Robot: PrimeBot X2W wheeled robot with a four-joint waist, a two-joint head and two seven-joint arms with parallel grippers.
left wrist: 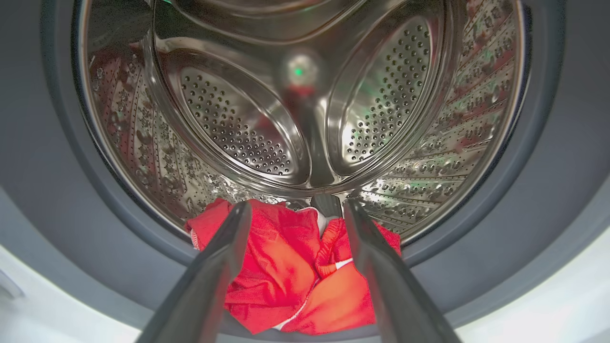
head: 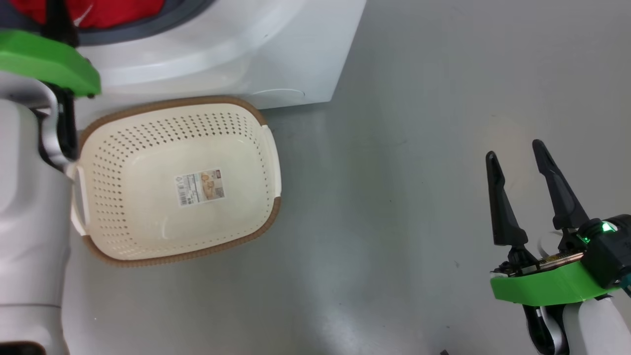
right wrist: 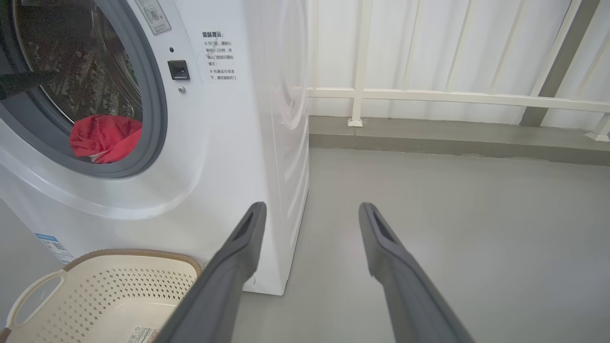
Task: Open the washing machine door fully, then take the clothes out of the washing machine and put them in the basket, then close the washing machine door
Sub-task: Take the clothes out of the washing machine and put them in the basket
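Head view looks down on the white washing machine (head: pixel 222 59) and the basket (head: pixel 172 102) just in front of it on the floor (head: pixel 394 222). The basket's open side faces up, its long side runs left to right, and the left arm (head: pixel 29 207) hides part of it. Left wrist view looks into the shiny drum (left wrist: pixel 228 133), where red clothes (left wrist: pixel 286 271) lie bunched at the front bottom edge. The left fingers (left wrist: pixel 224 257) stand wide by the clothes, holding nothing. The right fingers (head: pixel 500 202) stand wide over the floor.

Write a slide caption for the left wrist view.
Open left gripper poised over red clothes lying at the steel drum's front edge.
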